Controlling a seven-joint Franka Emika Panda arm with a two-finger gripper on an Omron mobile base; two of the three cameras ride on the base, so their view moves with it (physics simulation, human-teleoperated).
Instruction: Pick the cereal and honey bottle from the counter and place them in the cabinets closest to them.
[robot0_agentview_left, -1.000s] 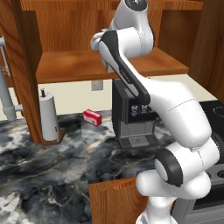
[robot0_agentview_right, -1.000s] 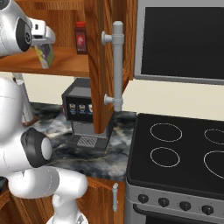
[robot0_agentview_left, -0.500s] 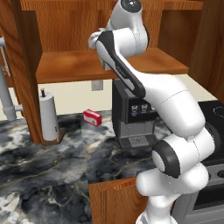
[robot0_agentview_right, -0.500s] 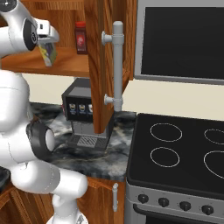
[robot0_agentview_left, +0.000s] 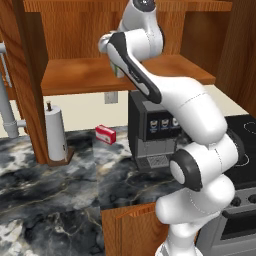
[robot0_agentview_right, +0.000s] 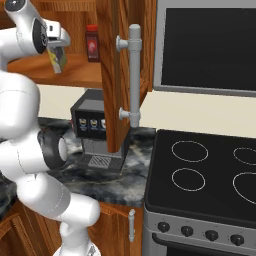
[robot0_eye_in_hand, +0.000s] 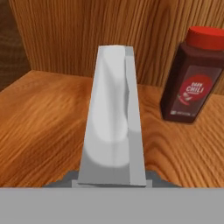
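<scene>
Hand view: we've got the cereal (robot0_eye_in_hand: 114, 118) clamped in the gripper (robot0_eye_in_hand: 112, 181), hanging above the cabinets' (robot0_eye_in_hand: 39, 127) shelf, chili jar (robot0_eye_in_hand: 193, 76) beside.

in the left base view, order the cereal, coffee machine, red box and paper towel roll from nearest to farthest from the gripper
1. cereal: held in the gripper, over the cabinet shelf.
2. coffee machine: on the counter, below the shelf.
3. red box: on the counter by the wall, left of the machine.
4. paper towel roll: farthest left.
</scene>
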